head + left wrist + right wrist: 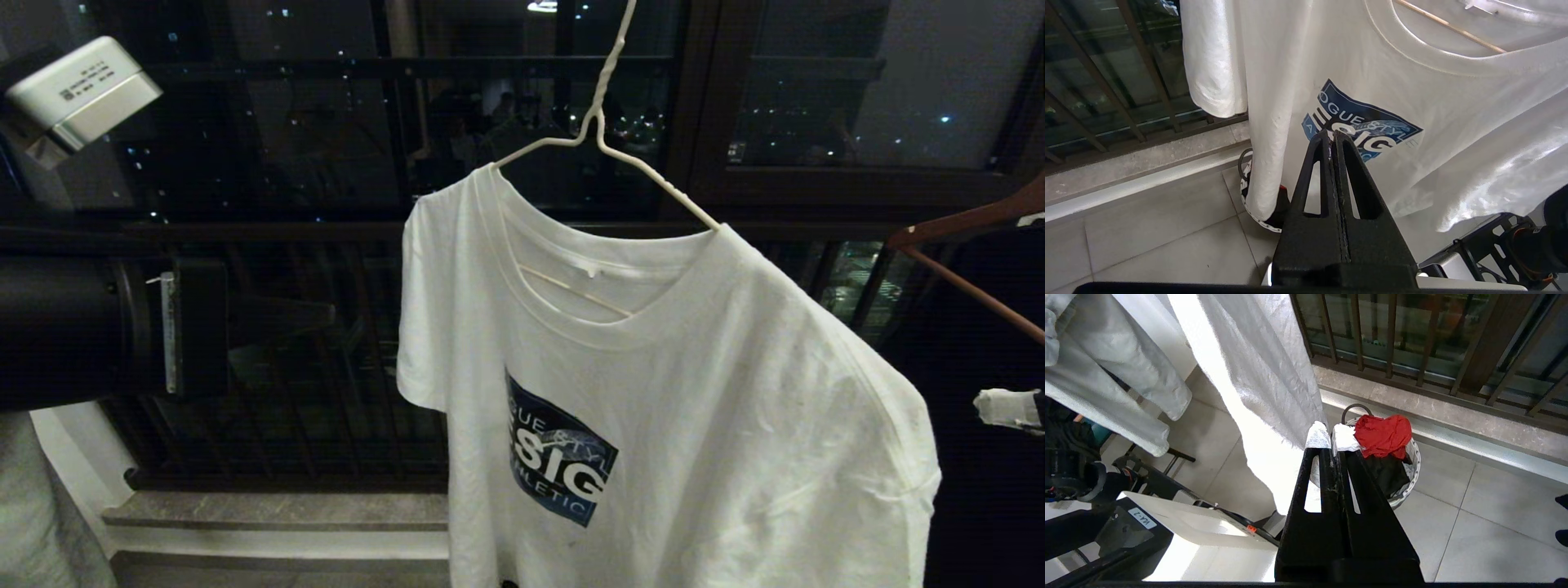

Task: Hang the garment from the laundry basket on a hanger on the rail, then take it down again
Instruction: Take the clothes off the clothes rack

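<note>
The garment (694,408), a white T-shirt with a dark blue lettered print, hangs on the thin white wire hanger (600,122), tilted down to the right. The hanger's neck runs out of the top of the head view, and the rail is out of view. My left gripper (329,314) is shut and empty, level with the shirt's left sleeve and apart from it. In the left wrist view the left gripper (1332,136) points at the print on the garment (1453,122). My right gripper (992,407), with white-taped tips, is shut and empty beside the right sleeve. The laundry basket (1414,457) stands on the floor below.
A red cloth (1382,435) and a black garment (1388,473) lie in the basket. An orange-brown hanger (963,229) hangs at the right. The dark balcony railing (310,392) and a stone sill (277,510) lie behind. Pale cloth (1106,375) hangs near my base (1180,526).
</note>
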